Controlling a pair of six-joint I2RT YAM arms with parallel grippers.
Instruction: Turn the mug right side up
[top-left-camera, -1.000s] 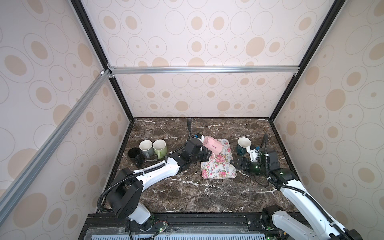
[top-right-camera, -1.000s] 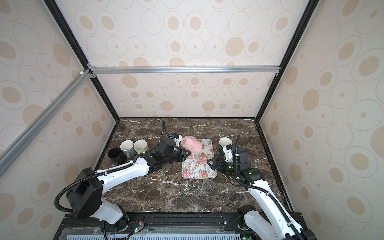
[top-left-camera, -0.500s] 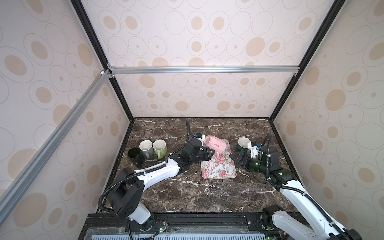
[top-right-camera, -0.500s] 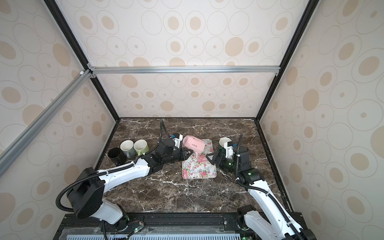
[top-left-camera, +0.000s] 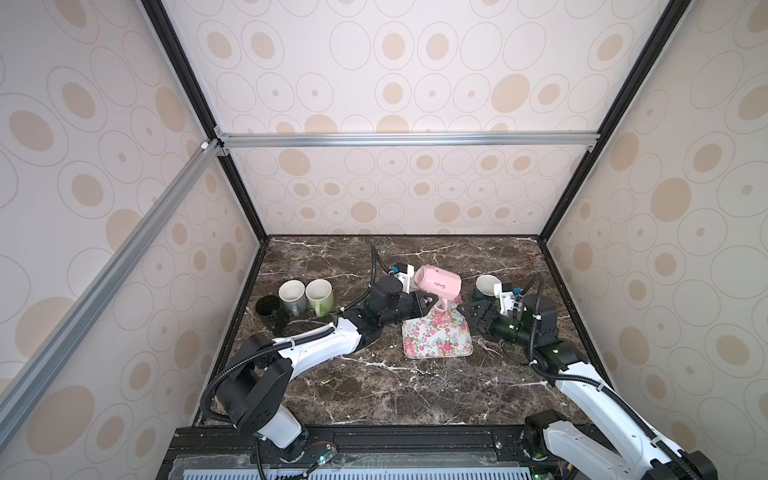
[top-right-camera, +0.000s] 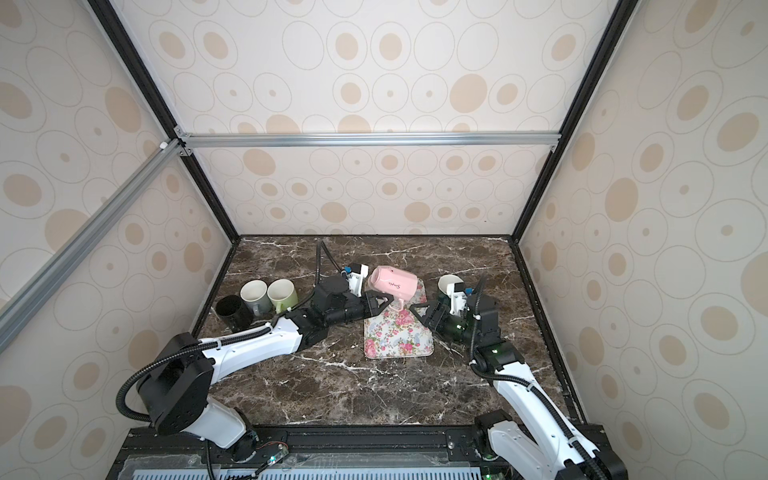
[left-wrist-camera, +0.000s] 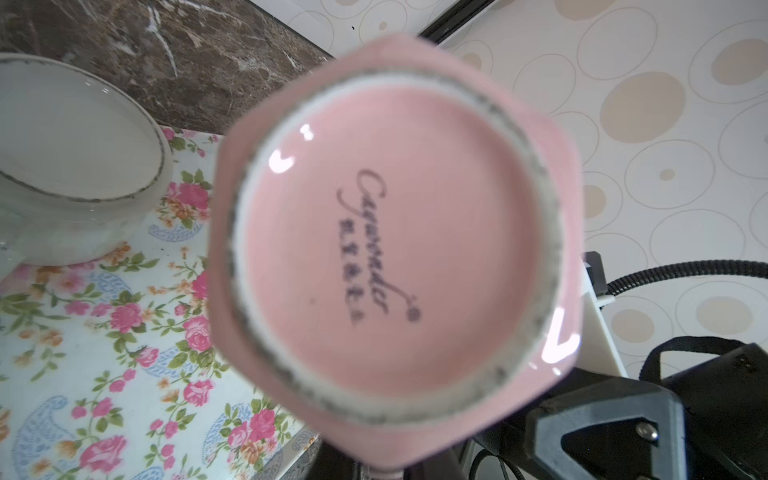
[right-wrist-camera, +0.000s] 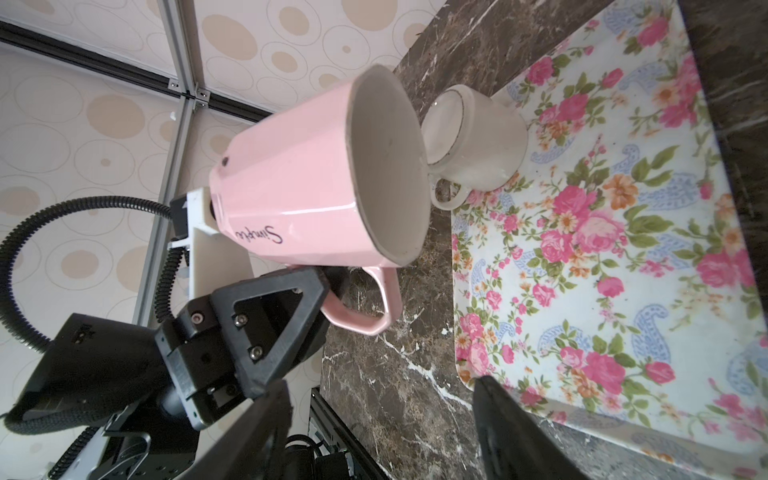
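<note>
The pink mug (top-left-camera: 438, 283) (top-right-camera: 395, 282) hangs on its side above the far edge of the floral tray (top-left-camera: 436, 345) (top-right-camera: 399, 345). Its handle points down, and my left gripper (top-left-camera: 434, 302) (top-right-camera: 384, 301) is shut on that handle. The mug's base (left-wrist-camera: 395, 232) fills the left wrist view. In the right wrist view the mug's open mouth (right-wrist-camera: 386, 166) faces the camera, with the left gripper (right-wrist-camera: 328, 282) clamped on the handle. My right gripper (top-left-camera: 467, 313) (top-right-camera: 417, 313) (right-wrist-camera: 380, 390) stands open and empty just right of the tray, pointing at the mug.
A white mug (right-wrist-camera: 478, 137) (left-wrist-camera: 62, 166) sits on the tray's far corner, hidden behind the pink mug in both top views. A dark mug with a white inside (top-left-camera: 484, 286) stands behind the right wrist. Black (top-left-camera: 270, 309), grey (top-left-camera: 292, 293) and green (top-left-camera: 319, 293) mugs line the left.
The left gripper has levelled the pink mug and carried it slightly to the right. The right gripper has moved left toward the mug, and its jaws have narrowed somewhat.
</note>
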